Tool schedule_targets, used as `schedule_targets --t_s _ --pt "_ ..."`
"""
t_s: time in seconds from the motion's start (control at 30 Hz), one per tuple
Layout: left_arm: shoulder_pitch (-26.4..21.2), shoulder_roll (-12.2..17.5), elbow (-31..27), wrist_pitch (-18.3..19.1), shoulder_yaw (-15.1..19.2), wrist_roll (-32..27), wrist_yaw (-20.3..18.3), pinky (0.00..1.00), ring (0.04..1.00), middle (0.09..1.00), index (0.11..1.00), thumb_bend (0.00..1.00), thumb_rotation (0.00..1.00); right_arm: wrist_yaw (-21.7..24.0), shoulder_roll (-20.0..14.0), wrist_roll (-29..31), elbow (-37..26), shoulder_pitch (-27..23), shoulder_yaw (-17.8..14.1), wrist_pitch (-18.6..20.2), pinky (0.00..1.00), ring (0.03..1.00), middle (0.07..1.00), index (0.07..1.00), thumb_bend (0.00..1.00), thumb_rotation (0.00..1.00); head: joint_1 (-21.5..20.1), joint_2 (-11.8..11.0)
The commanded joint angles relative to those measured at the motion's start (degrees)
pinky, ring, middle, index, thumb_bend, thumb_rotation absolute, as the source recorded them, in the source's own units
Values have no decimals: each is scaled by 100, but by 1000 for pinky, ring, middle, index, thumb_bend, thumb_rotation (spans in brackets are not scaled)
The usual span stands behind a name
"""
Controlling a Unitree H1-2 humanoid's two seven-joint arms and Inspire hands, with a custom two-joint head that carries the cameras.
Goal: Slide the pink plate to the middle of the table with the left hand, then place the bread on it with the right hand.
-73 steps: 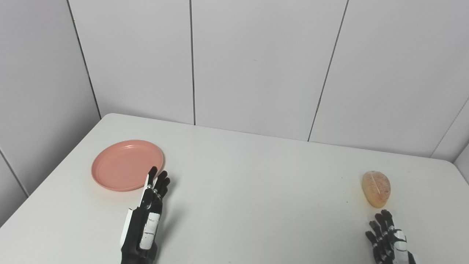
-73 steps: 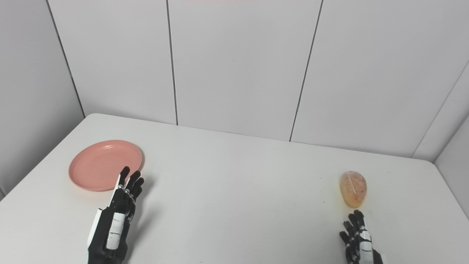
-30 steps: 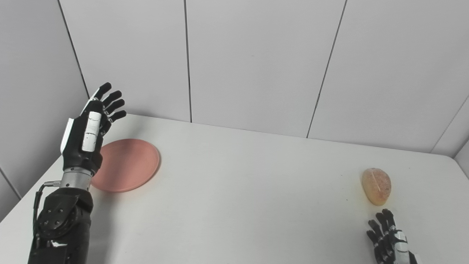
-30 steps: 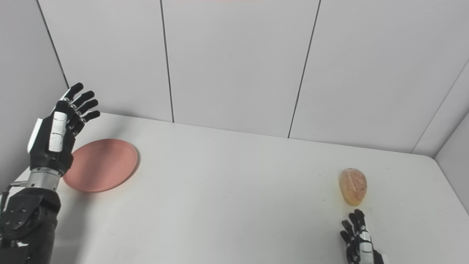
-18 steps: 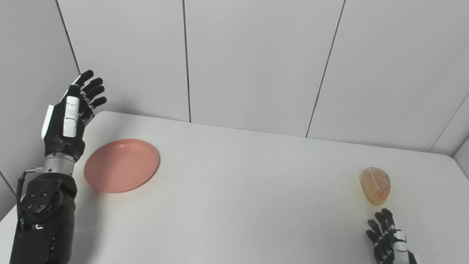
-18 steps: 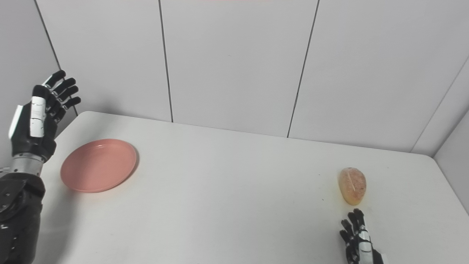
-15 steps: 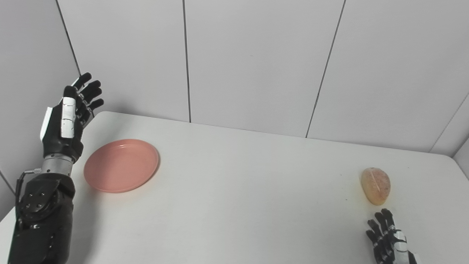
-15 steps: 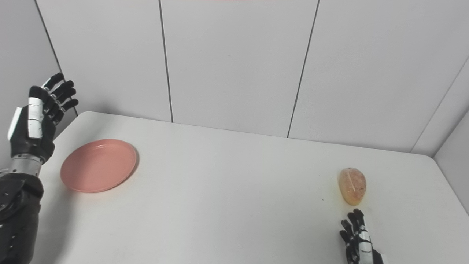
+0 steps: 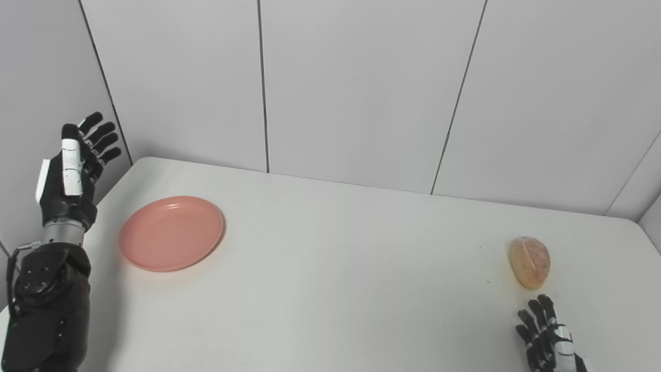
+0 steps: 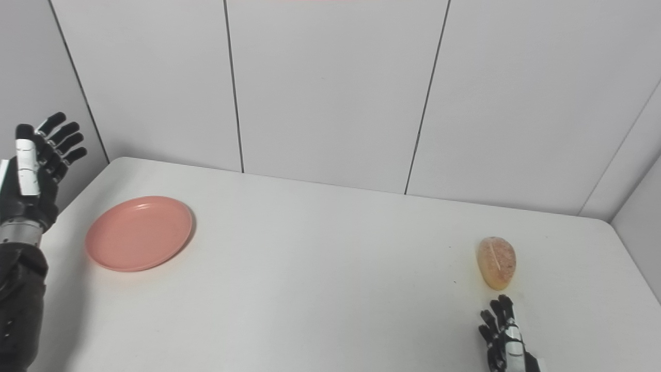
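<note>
Left hand (image 9: pixel 69 173) is up in the air with fingers spread, holding nothing, at about 9 o'clock of the pink plate (image 9: pixel 171 233), which sits at the table's (image 9: pixel 330 289) left side. Looks like the slide hasn't started, so next it needs to drop beside the rim and push toward 3 o'clock; right hand (image 9: pixel 550 341) waits open at 6 o'clock of the bread (image 9: pixel 529 262)

The round pink plastic plate (image 9: pixel 171 233) looks smooth with a soft shine. The white table (image 9: pixel 330 289) under it is smooth and matt. The oval golden-brown bread (image 9: pixel 529 262) has a slightly glossy, speckled crust. The grey wall panels (image 9: pixel 361 88) behind the table are matt.
</note>
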Motion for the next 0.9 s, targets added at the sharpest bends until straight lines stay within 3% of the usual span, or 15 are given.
schedule_targets --t_s 0.0,0.07,0.2,0.37,0.6,0.87 --pt "-207 18 21 -387 16 6 31 848 865 856 836 876 946 4 -8 -17 132 218 41 364 1000 971 986 998 719 1000 4 12" --pt "-201 17 269 -566 -5 38 -5 856 878 867 847 875 944 -2 -26 -54 115 230 53 372 1000 972 987 999 720 1000 6 20" --pt "-294 62 982 -1060 -25 14 -124 766 869 852 866 858 928 -7 -35 -65 121 234 58 372 1000 970 987 1000 725 1000 -4 20" --pt "-457 155 1905 -1579 -50 -60 -310 725 830 831 854 988 847 0 -37 -65 158 226 58 334 1000 969 985 998 729 1000 -22 36" --pt "-774 309 3281 -2351 -69 -193 -765 662 785 797 803 1000 804 -28 -29 -94 157 220 71 357 999 970 983 996 742 1000 -56 45" --pt "-898 427 3675 -2457 -32 -81 -805 656 771 779 787 1000 812 -63 -26 -91 135 213 72 408 1000 968 980 993 754 1000 -43 49"
